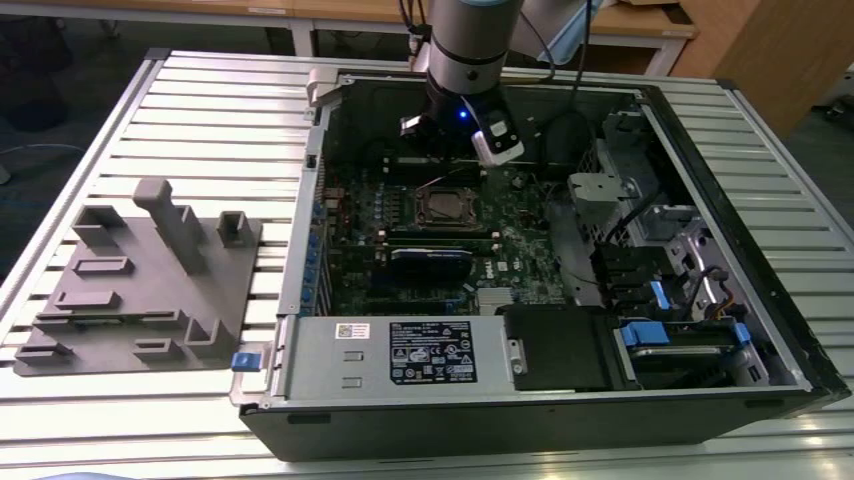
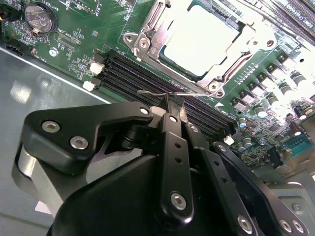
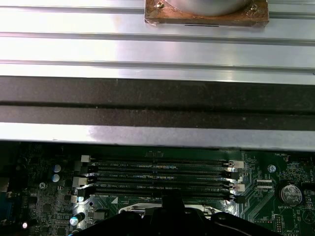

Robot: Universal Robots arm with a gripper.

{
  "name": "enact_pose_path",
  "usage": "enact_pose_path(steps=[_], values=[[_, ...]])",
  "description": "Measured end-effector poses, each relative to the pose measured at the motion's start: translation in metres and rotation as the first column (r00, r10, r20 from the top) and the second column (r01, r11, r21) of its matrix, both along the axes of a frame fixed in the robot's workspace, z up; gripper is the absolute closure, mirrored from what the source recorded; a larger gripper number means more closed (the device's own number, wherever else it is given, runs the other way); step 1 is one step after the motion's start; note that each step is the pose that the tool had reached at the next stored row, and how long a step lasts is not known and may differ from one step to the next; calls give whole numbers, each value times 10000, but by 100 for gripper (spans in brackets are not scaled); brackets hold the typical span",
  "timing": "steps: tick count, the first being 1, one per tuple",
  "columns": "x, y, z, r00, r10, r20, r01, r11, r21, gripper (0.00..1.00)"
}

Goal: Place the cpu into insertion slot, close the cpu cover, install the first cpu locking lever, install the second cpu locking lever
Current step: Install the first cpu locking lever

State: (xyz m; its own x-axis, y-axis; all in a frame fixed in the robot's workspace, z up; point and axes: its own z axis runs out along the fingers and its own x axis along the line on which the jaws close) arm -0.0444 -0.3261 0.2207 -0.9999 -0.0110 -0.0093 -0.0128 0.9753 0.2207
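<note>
- Squarely in the insertion slot (image 2: 215,84) lies the cpu (image 2: 197,42), its top pale silver, framed by the cpu cover (image 2: 150,30).
- Gripper (image 2: 173,104) fingers (image 2: 167,123) are pressed together, tips beside a thin wire lever (image 2: 150,92).
- Dark label (image 1: 431,352) has print too small to read.

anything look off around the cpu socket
One thing: a thin wire locking lever juts out over the black memory slots, by the gripper, rather than lying along the cpu cover. The cpu itself sits flat.

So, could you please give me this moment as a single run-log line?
chip: in place | cover: down around chip | gripper: shut, tips at thin lever wire by memory slots
</note>
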Motion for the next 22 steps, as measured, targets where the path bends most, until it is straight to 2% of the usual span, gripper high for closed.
enact_pose_path(steps=[22], values=[[0,0,-37,10000,0,0,0,10000,0,89]])
